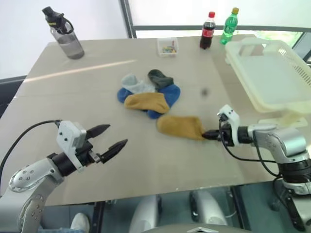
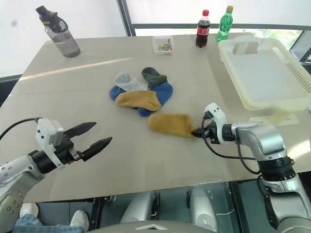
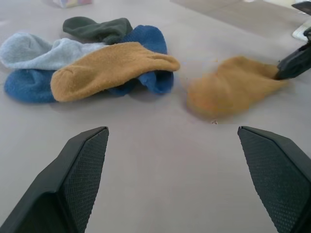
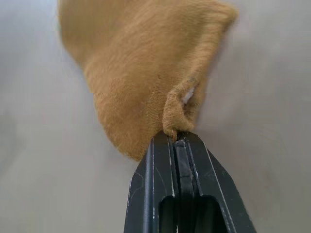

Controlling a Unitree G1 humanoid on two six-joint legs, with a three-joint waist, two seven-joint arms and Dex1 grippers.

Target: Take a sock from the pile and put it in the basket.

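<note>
So the right gripper (image 1: 210, 134) was clamped tight on the edge of one mustard sock (image 1: 181, 127), fingers fully closed with a fold of fabric bunched between the tips (the wrist view showed that really clearly). That sock was fuzzy, soft-looking and a bit crumpled, lying flat on the tabletop (image 1: 146, 170) just beside the pile (image 1: 148, 92) but apart from it.

The pile itself sat near the middle of the tabletop, and I counted a second mustard sock (image 1: 146, 102) draped on top, a light grey one (image 1: 135, 83), a dark green one (image 1: 160, 77), and blue (image 1: 170, 93) showing underneath on both sides (couldn't tell if that was one blue sock or two).

The basket (image 1: 272, 73) was the big pale cream one with slotted sides, off at the right edge of the tabletop, well apart from the held sock.

The left gripper (image 1: 112, 138) hovered over the near left part of the tabletop with its two black fingers spread wide, holding nothing.

Also back there: two bottles, one cola (image 1: 208, 31) and one green (image 1: 230, 19), a grey water bottle (image 1: 65, 35) and a small clear box (image 1: 167, 46).
</note>
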